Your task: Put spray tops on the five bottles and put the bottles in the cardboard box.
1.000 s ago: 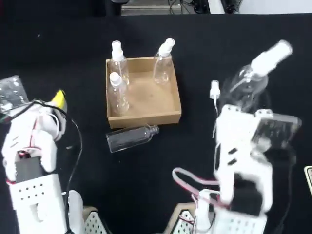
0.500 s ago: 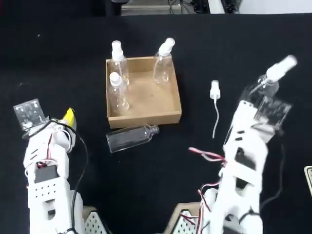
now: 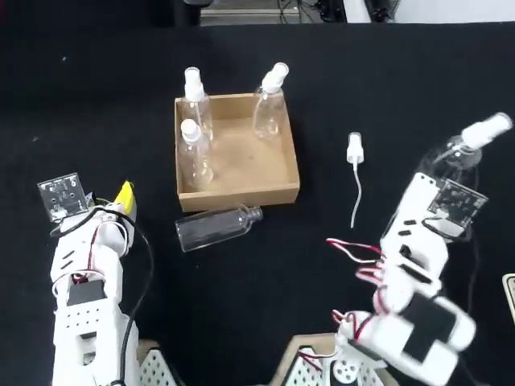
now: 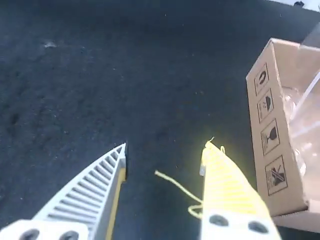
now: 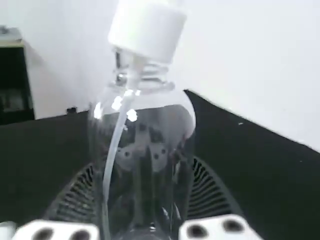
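Black counter (image 3: 96,88), a white wall (image 5: 250,60) behind.
Right tool (image 5: 142,190) pinches a capped bottle (image 5: 145,135) at the right; left tool (image 4: 165,155) is spread, left of the cardboard box (image 3: 241,193); an uncapped bottle (image 3: 216,227) lies near it.

Bright, even light from overhead. Matte black desk (image 3: 402,80) swallows shadows. Cardboard box (image 3: 249,161) floor evenly lit, no glare. Small white glints on spray bottle (image 5: 145,140) shoulder; white wall (image 5: 250,50) behind nearly washed out.
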